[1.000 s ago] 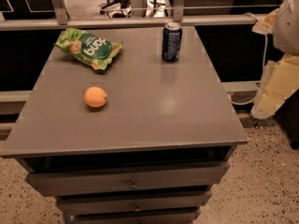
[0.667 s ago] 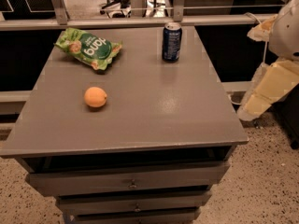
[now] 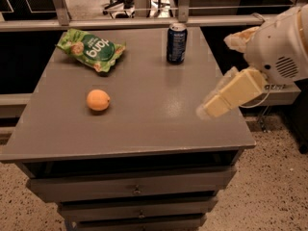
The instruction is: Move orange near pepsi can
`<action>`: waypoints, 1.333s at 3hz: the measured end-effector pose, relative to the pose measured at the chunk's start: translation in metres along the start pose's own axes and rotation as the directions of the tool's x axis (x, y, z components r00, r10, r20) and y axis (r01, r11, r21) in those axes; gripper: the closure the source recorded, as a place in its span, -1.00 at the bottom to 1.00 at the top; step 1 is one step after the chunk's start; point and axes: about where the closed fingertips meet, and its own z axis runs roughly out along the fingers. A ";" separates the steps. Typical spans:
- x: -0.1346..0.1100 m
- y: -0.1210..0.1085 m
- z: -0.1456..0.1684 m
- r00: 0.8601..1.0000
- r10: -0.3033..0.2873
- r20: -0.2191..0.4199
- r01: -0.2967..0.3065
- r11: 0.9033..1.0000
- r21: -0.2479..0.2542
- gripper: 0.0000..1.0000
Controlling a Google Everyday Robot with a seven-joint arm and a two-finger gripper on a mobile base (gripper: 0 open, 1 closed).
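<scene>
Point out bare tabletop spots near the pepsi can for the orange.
Bare patches: between the pepsi can and the green snack bag; in front of the can, at the middle of the table; the front strip between the orange and the gripper, which hovers over the right side. Tightest: the can's right side and behind it, near the edges.

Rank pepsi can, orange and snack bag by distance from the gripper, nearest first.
1. pepsi can, back right, and orange, left middle: too close to call from the gripper over the table's right side.
2. snack bag, back left: farthest.
</scene>
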 end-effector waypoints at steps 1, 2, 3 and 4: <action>-0.024 0.022 0.052 0.991 -0.038 0.128 0.041 0.999 -0.023 -1.00; -0.023 0.040 0.141 0.990 -0.051 0.133 0.060 0.996 -0.070 -1.00; -0.023 0.041 0.140 0.990 -0.050 0.132 0.060 0.996 -0.068 -1.00; -0.021 0.046 0.157 0.978 -0.021 0.208 0.034 0.997 -0.062 -1.00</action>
